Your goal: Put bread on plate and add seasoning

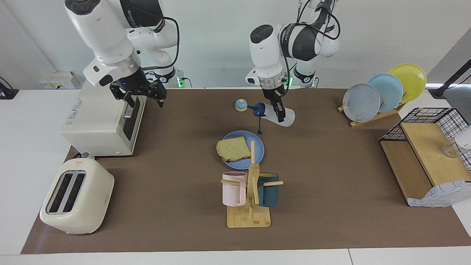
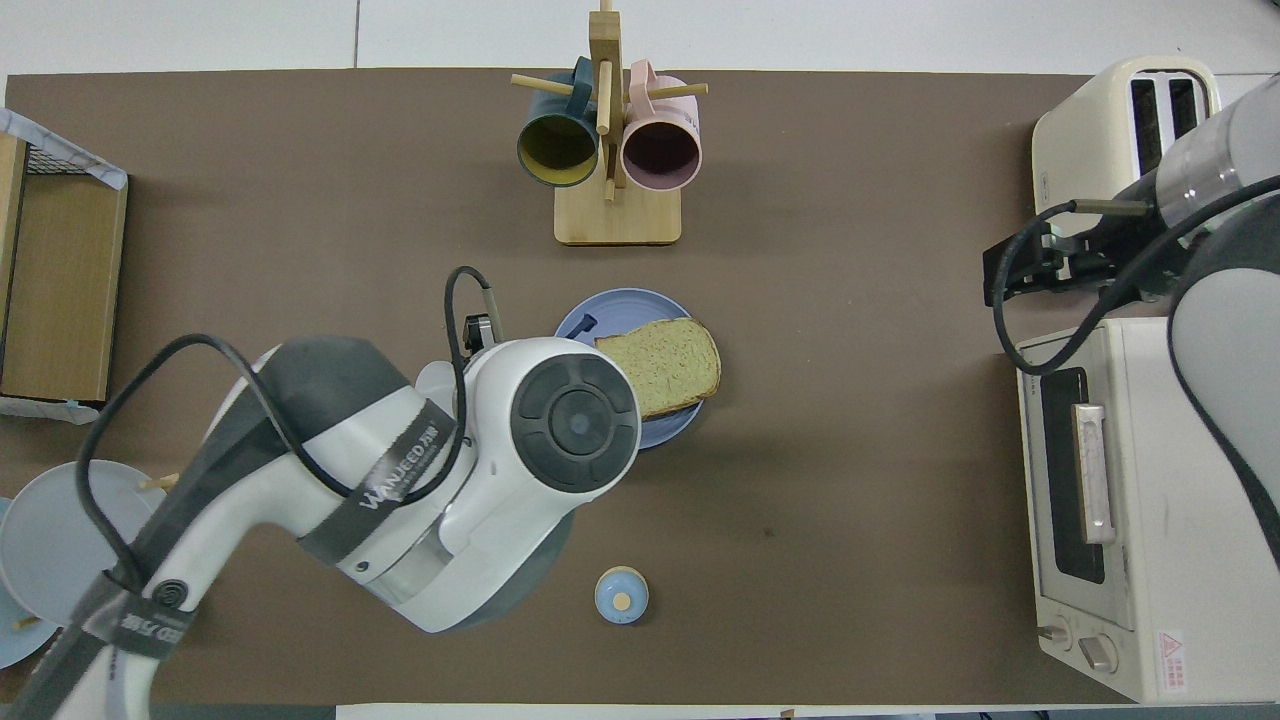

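Observation:
The bread (image 1: 233,148) lies flat on the periwinkle-blue plate (image 1: 243,134) in the middle of the table, one crust hanging over the rim toward the right arm's end. It shows in the overhead view (image 2: 665,365) on the plate (image 2: 620,305) too. My left gripper (image 1: 279,114) is shut on the seasoning bottle (image 1: 289,118) and holds it tipped, navy cap lowest, over the plate's rim toward the left arm's end. The flip cap hangs open. In the overhead view my left arm hides all but the cap (image 2: 583,323) and the white base. My right gripper (image 1: 139,95) waits open and empty over the toaster oven.
A blue-domed bell (image 1: 241,105) stands nearer the robots than the plate. A wooden mug rack (image 1: 250,206) with a pink and a teal mug stands farther away. The toaster oven (image 1: 99,125) and toaster (image 1: 75,197) are at the right arm's end, a plate rack (image 1: 382,95) and wire shelf (image 1: 427,154) at the left arm's.

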Motion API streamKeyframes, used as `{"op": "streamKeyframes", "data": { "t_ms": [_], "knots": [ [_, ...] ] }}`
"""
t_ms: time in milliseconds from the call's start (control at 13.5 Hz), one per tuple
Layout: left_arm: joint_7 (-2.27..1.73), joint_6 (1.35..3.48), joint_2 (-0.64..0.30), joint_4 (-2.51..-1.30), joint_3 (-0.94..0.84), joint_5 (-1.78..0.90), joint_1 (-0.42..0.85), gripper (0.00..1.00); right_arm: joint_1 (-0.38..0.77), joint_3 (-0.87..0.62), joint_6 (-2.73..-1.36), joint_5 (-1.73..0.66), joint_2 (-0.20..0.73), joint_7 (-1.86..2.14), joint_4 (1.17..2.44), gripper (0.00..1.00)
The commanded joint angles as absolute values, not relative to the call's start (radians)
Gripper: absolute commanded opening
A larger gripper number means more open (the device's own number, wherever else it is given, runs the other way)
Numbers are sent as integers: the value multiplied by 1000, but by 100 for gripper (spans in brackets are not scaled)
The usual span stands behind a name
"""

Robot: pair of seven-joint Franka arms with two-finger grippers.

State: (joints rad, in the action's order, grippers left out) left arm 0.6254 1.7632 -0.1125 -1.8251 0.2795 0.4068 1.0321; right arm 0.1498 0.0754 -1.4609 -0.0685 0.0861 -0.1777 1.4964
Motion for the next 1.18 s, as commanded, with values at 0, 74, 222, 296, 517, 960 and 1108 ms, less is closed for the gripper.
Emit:
{"op": "streamKeyframes", "data": {
  "t_ms": [0,74,222,296,517,960,1108],
  "knots": [
    [598,1675,-176,-1761,291,524,1087,0,110,49,-1480,-60,17,-120,1604,100],
    [595,1651,-213,-1746,291,564,1103,0,106,49,-1491,-51,17,-89,1608,100],
    [552,1597,-320,-1677,291,621,1130,0,94,49,-1519,-37,26,-55,1605,100],
    [539,1579,-365,-1652,291,647,1143,0,94,49,-1520,-17,28,-25,1603,100],
    [442,1511,-422,-1643,293,782,1196,0,87,51,-1522,-14,-4,-3,1644,100],
    [433,1409,-504,-1638,293,948,1229,0,63,49,-1499,-12,-18,-31,1669,100],
    [408,1355,-685,-1487,301,959,1238,0,61,43,-1503,-11,-9,-32,1658,100]
  ]
}}
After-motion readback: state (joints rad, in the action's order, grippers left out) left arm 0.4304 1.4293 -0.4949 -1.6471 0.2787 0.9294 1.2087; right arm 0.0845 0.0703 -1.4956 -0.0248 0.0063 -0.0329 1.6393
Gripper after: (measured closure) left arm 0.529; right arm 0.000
